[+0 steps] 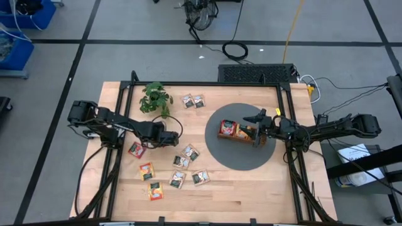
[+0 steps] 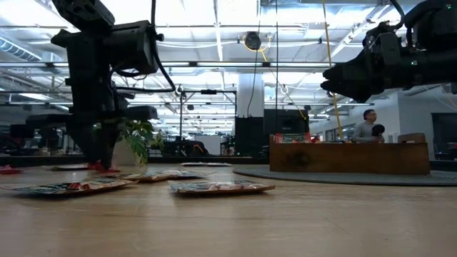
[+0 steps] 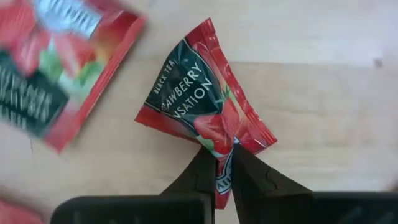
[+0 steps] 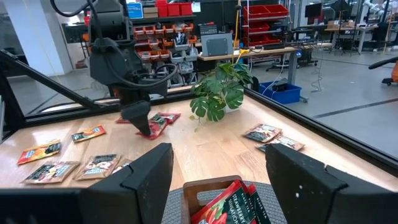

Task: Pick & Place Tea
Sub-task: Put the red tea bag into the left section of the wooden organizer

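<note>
The left pincer (image 3: 225, 163) pinches the lower edge of a red sachet (image 3: 202, 99) lying on the surface (image 1: 251, 188), at about 9 o'clock, beside another red sachet (image 3: 53, 68). The right pincer (image 4: 217, 165) hangs wide and empty above the tray (image 4: 208, 185) on the grey mat (image 1: 220, 154) at 3 o'clock, where red sachets (image 4: 227, 202) sit in one end compartment.

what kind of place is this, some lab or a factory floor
Most likely a robotics lab or workshop in an industrial hall: shelves of red parts bins stand behind the wooden table, with a workbench nearby, and cables trail across the grey floor.
</note>
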Robot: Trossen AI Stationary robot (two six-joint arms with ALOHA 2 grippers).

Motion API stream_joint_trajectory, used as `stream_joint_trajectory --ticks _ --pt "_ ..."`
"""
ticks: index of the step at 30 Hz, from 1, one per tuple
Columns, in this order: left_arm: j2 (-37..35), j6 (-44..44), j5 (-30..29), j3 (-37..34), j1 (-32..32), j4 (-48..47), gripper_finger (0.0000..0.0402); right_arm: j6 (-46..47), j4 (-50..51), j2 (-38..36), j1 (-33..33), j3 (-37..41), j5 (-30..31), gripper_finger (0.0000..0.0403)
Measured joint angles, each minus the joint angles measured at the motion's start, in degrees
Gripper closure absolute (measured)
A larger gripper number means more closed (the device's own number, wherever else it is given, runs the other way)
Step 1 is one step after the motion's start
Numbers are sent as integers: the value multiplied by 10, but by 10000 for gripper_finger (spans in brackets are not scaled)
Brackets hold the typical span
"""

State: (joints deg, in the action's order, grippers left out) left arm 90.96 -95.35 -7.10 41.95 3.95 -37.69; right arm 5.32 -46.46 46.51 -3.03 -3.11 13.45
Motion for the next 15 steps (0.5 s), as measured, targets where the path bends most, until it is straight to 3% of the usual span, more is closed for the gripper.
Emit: stream_joint_trajectory --ticks 7,10,15 --pt "-13 195 -42 28 23 10 374 0 0 0 0 0 0 165" --pt "-21 276 -109 64 33 12 374 0 0 0 0 0 0 165" --pt "-22 501 -238 124 46 44 374 1 0 0 0 0 -1 165"
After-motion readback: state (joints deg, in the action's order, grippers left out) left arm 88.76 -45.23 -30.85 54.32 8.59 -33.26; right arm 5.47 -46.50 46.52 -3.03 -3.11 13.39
